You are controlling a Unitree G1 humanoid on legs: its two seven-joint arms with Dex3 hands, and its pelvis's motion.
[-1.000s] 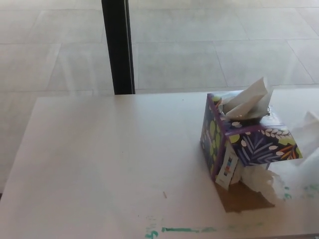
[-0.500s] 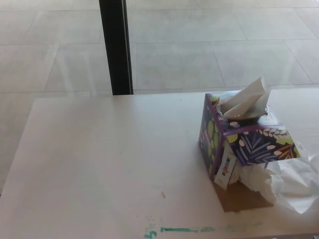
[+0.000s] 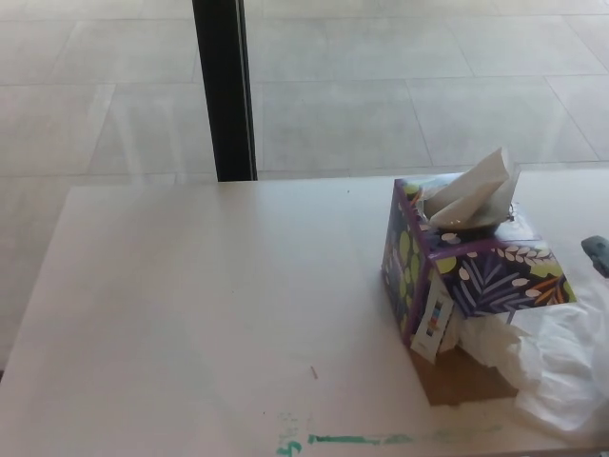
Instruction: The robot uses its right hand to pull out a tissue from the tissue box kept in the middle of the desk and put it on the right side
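Printed cardboard tissue box (image 3: pixel 468 271), crumpled (thin) paper tissue (image 3: pixel 557 357), matt desk (image 3: pixel 209 305)

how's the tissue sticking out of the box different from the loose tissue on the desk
The tissue in the box stands upright, folded into a neat peak; the loose tissue lies low and crumpled on the desk.
The tissue in the box is held by the opening on top of the tissue box; the loose tissue spreads out to the box's right, at the picture's edge.
Both are white.

Purple tissue box (image 3: pixel 471 271) upright, tissue (image 3: pixel 557 357) crumpled beside
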